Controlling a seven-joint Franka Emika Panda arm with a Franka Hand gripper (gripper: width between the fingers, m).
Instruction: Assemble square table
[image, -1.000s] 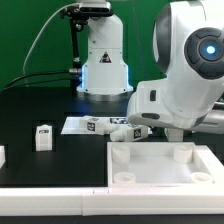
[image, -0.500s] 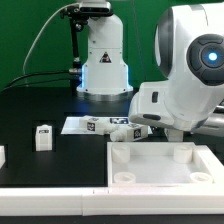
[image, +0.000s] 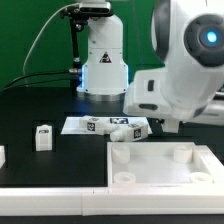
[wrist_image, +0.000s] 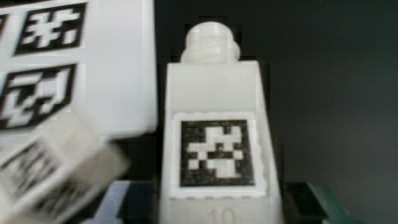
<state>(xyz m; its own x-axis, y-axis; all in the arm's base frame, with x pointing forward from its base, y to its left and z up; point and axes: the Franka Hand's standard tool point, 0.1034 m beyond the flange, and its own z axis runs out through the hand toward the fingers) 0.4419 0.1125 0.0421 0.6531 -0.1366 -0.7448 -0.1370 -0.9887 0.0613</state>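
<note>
At the exterior view's left edge a white part (image: 2, 155) is cut off by the frame. Beside it a lying leg (image: 42, 137) is seen on the black surface (image: 30, 110). The marker board (image: 80, 125) lies further right, and in the wrist view a tilted leg (wrist_image: 50, 165) is seen overlapping its edge. Just beside that, a lying leg (wrist_image: 214, 140) is framed by the jaws, one on each side of its tagged end. It is gripped. The top (image: 160, 168), sockets up, is set nearer the front and to the right, with the arm (image: 185, 70) above it.
</note>
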